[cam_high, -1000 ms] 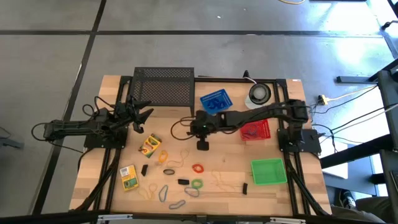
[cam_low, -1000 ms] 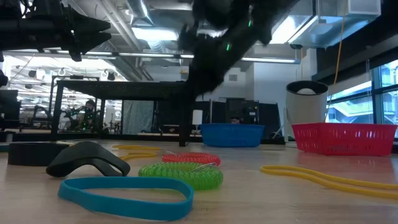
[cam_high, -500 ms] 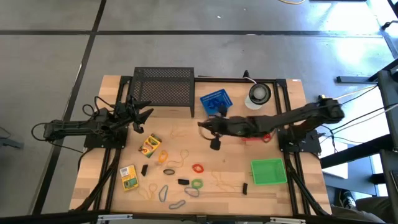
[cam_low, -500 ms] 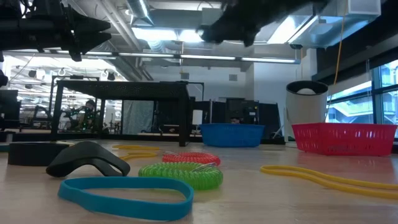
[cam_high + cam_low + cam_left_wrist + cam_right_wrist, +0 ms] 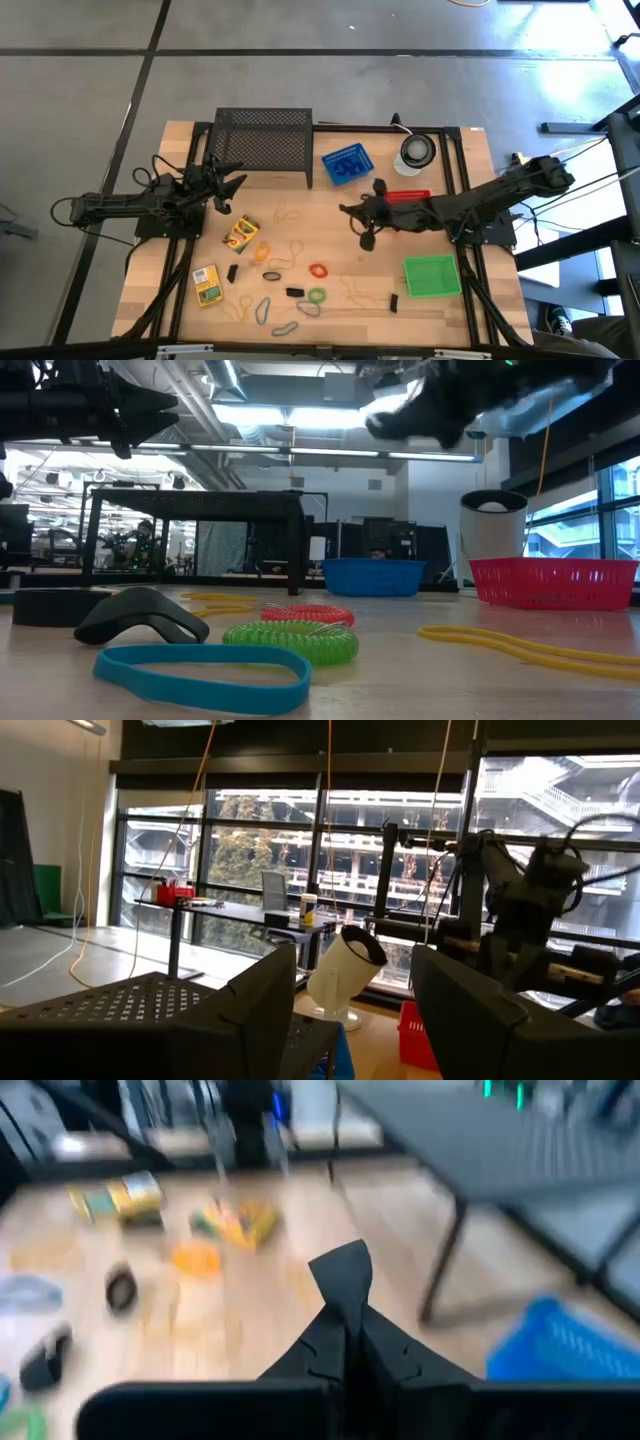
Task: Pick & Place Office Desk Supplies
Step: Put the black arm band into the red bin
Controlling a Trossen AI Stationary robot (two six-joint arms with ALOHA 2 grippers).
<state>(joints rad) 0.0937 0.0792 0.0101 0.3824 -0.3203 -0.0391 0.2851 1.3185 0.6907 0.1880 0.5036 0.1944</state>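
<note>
Overhead and bench-level views of a two-arm workstation. The right end effector hung above the middle of the wooden bench, its fingers pressed together with a small dark object between them; its arm reached in from the right, over the red basket. The left end effector waited at the left side of the bench, just beside the black mesh rack, with its fingers spread apart and nothing between them.

The supplies lay loose on the front half of the bench. Two crayon boxes sat to the left: one nearer the rack, the other nearer the front edge. Rubber bands were scattered between them and the green basket, among them a red band, a green band and a blue band closest to the low camera. Small black clips lay among the bands. A blue basket and a white cylinder with a dark rim stood along the back edge.
</note>
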